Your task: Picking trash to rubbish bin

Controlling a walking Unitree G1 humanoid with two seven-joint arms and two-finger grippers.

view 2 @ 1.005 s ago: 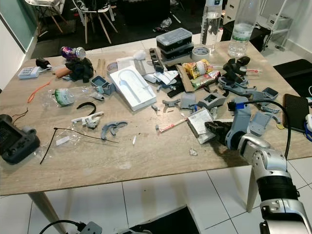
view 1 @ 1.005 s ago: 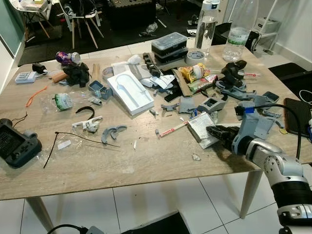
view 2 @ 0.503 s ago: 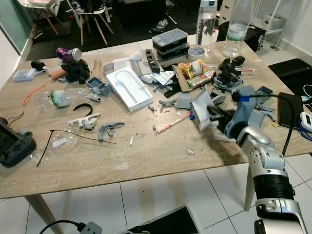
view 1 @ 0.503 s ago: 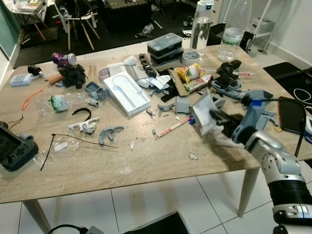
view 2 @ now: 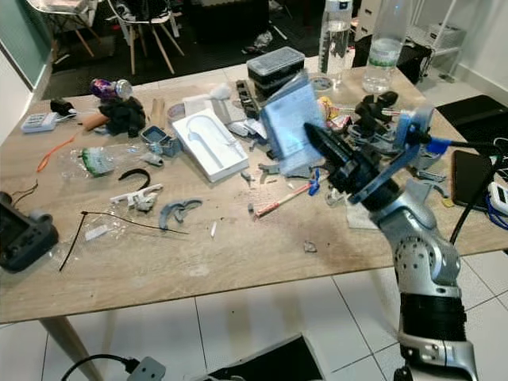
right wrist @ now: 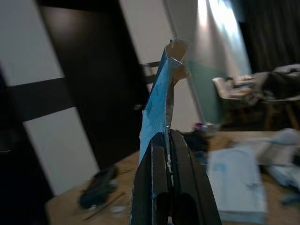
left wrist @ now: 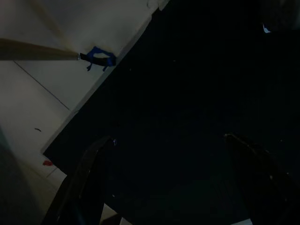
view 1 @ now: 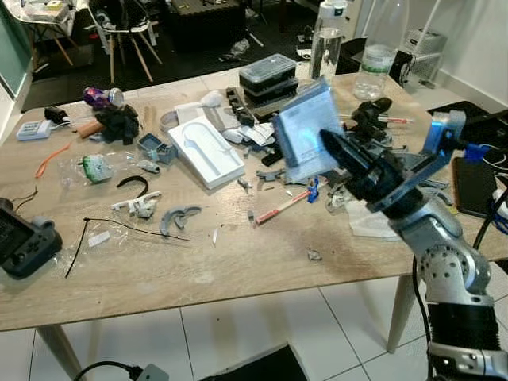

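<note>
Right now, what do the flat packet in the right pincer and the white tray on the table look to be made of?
The packet in the right pincer looks like thin glossy plastic film, bluish and translucent, with a creased top edge. The white tray looks like matte moulded pulp or foam, with a shaped recess; which one is unclear.

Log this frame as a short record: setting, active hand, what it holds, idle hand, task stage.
setting: wooden table littered with grey plastic parts, bottles and wrappers
active hand: right hand, raised above the table
held item: flat blue packet, pinched between the fingers, clear of the table
idle hand: left hand, hanging low over a black box, fingers apart
task stage: trash picked up, not yet binned
</note>
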